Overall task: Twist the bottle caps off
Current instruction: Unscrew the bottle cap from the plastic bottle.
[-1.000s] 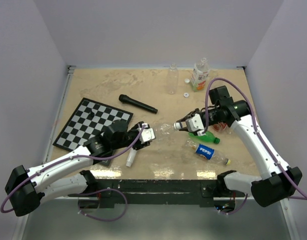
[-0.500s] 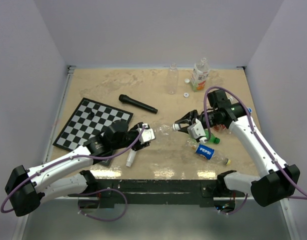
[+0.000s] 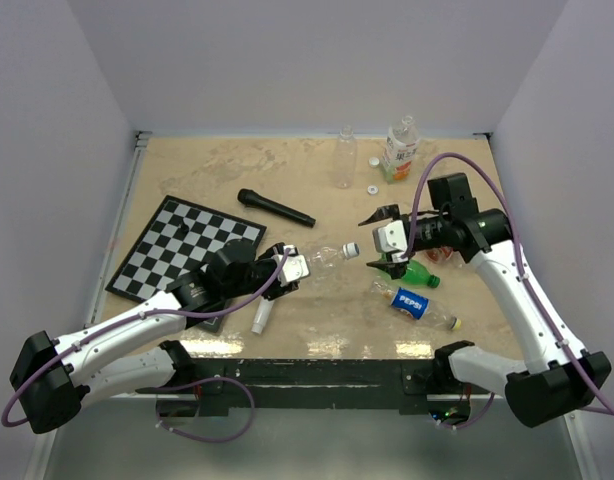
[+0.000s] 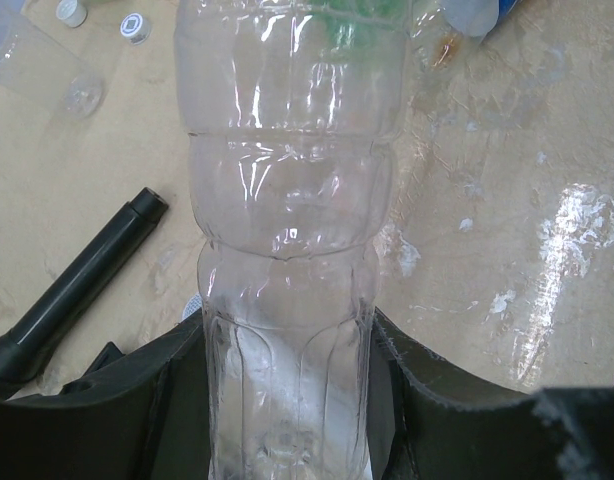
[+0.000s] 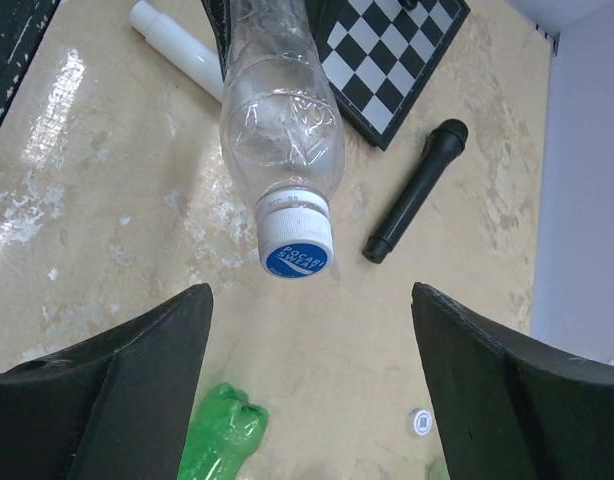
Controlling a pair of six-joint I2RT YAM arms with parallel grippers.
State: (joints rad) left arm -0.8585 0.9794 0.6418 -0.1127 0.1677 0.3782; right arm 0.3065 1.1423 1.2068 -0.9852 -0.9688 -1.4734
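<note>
A clear plastic bottle (image 3: 322, 258) lies level between the arms. My left gripper (image 3: 292, 268) is shut on its base, the black fingers (image 4: 387, 360) pressed against both sides of the clear bottle (image 4: 287, 250). A white cap with a blue top (image 5: 296, 245) sits on the neck, facing my right gripper (image 5: 309, 295). That gripper is open, a short gap from the cap (image 3: 352, 248), with nothing between its jaws. In the top view the right gripper (image 3: 379, 240) hangs just right of the cap. Two loose white caps (image 3: 374, 160) (image 3: 371, 188) lie on the table further back.
A green bottle (image 3: 415, 272) and a Pepsi bottle (image 3: 415, 302) lie below the right gripper. A black microphone (image 3: 275, 208), a chessboard (image 3: 182, 248) and a white cylinder (image 3: 261, 316) are to the left. Two upright bottles (image 3: 345, 158) (image 3: 399, 150) stand at the back.
My right gripper was shut on the bottle's cap; it has opened wide and drawn back to the right. The cap stays on the neck. The left arm has not moved.
</note>
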